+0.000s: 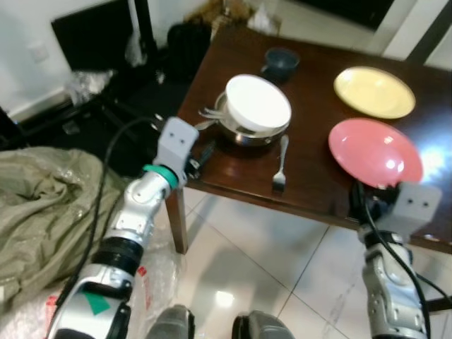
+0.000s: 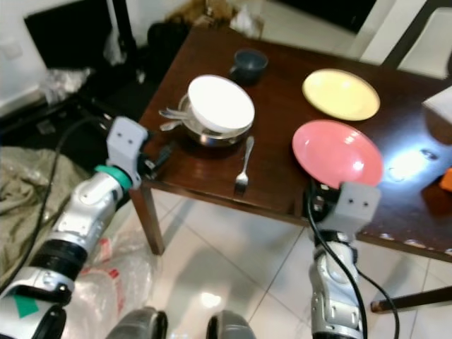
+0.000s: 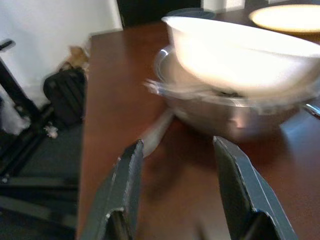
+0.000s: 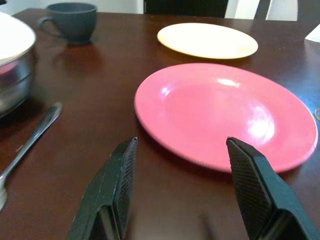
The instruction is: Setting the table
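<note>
Pincers: two. left pincer at the table's near left corner, fingers spread apart, nothing between them. right pincer at the table's near edge, fingers spread apart, nothing between them.
Table: one dark brown wooden table, on a pale tiled floor.
Plates: two. pink plate just past the right pincer, near the front edge; its rim lies right ahead of the open fingers, not touched. yellow plate behind the pink one, further back on the table, apart from it.
Bowls: two, stacked. white bowl sits tilted in a steel bowl. Stack is just ahead of the left pincer, a little to its right, not touching.
Cutlery in bowl: handles stick out of the steel bowl's left side; count cannot be told.
Fork: one fork flat on the table in front of the bowls, tines toward the near edge, about midway between the two pincers.
Cup: one dark blue cup behind the bowl stack, handle to the left, well away from both pincers.
Off table: crumpled olive sack on the floor at the robot's left; black bag beyond the table's far left corner.
</note>
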Available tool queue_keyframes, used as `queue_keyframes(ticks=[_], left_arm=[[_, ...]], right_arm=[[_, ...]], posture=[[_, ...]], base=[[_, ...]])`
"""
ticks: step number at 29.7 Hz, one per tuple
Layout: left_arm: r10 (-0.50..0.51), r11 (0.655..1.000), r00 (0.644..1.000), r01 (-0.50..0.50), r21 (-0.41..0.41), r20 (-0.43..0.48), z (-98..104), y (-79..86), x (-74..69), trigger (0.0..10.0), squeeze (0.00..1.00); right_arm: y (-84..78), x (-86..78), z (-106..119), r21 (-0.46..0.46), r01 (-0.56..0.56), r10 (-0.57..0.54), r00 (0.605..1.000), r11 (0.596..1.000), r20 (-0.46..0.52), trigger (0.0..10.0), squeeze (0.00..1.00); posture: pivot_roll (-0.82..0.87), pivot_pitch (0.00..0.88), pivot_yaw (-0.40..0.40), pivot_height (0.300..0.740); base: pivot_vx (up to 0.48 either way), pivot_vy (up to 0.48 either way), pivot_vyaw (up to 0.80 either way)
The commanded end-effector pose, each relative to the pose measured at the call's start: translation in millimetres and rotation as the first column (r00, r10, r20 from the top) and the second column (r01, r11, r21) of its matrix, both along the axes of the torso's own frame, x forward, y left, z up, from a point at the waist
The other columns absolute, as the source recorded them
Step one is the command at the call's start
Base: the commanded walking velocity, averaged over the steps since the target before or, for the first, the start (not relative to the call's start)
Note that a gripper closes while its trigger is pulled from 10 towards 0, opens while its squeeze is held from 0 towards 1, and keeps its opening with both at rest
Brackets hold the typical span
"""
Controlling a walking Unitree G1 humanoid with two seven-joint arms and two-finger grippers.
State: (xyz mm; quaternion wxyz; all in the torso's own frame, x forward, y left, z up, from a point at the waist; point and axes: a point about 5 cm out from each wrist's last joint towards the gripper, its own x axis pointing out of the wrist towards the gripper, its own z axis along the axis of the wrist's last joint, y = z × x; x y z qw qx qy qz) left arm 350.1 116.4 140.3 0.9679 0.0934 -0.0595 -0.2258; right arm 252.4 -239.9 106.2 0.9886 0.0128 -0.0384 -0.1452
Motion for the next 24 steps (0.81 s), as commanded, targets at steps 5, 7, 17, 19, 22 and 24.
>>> queue_keyframes(ticks=[5, 7, 17, 19, 22, 24], left_arm=[[-0.022, 0.999, 1.000, 0.021, -0.028, -0.009, -0.5, -7.5, -2.2, 10.0, 0.00], [-0.022, 0.999, 1.000, 0.021, -0.028, -0.009, -0.5, -7.5, -2.2, 10.0, 0.00], [-0.025, 0.999, 1.000, 0.025, -0.030, -0.004, -0.2, -6.3, -3.7, 10.0, 0.00], [-0.023, 0.999, 1.000, 0.023, -0.031, -0.003, 0.2, -5.8, -3.5, 10.0, 0.00], [-0.018, 0.999, 1.000, 0.019, -0.048, 0.015, 8.5, -4.8, -1.5, 10.0, 0.00], [-0.022, 0.998, 0.999, 0.025, -0.053, 0.046, 19.1, -3.1, 0.4, 10.0, 0.00]], right_arm=[[-6.3, -3.3, -2.2, -0.001, 0.018, -0.018, 1.000, 1.000, -0.014, 10.0, 0.00], [-6.3, -3.3, -2.2, -0.001, 0.018, -0.018, 1.000, 1.000, -0.014, 10.0, 0.00], [-4.7, -1.7, 2.4, -0.012, 0.006, -0.006, 1.000, 1.000, -0.001, 10.0, 0.00], [-3.6, -1.1, 4.4, -0.018, -0.002, 0.002, 1.000, 1.000, 0.005, 10.0, 0.00], [1.2, 1.8, 13.1, -0.044, -0.037, 0.038, 0.999, 0.998, 0.025, 10.0, 0.00], [5.0, 3.6, 21.2, -0.063, -0.063, 0.066, 0.997, 0.996, 0.042, 10.0, 0.00]], posture=[[0.04, 0.025, 0.020, 0.740], [0.04, 0.025, 0.020, 0.740], [0.04, 0.021, 0.018, 0.740], [0.04, 0.021, 0.018, 0.740], [0.04, 0.023, 0.018, 0.740], [0.04, 0.025, 0.018, 0.740]], base=[[0.000, 0.000, 0.00], [0.000, 0.000, 0.00], [0.000, 0.000, 0.00], [0.000, 0.000, 0.00], [0.000, 0.000, 0.00], [0.000, 0.000, 0.00]])
